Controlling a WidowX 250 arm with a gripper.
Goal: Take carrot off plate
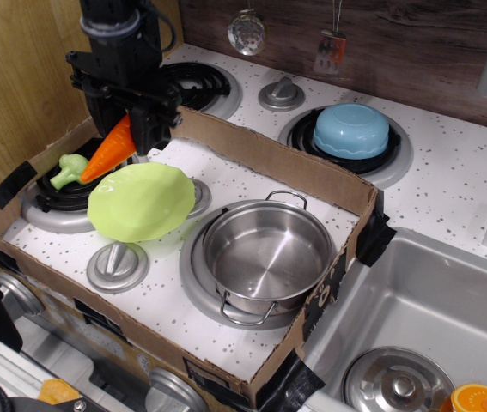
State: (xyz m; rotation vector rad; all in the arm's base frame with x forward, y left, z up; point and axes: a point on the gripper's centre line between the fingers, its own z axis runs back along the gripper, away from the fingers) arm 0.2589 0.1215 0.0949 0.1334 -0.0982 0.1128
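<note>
The gripper (pixel 144 129) is hanging above the back left of the cardboard tray (pixel 260 163), its fingers (pixel 159 129) clenching the carrot (pixel 111 152) near the stem end. The carrot is slanting down to the left, clear of the plate (pixel 140 202), with its tip pointing toward the small green broccoli (pixel 69 168) on the left burner (pixel 58 202). The plate is sitting just below and right of the carrot, appearing slightly tilted, though the angle is hard to judge from here. The steel pot (pixel 264 255) is standing beside the plate on the right. The cardboard wall is rising directly behind the gripper. Beyond it, a light blue bowl (pixel 351 130) is lying upside down on the back right burner
</note>
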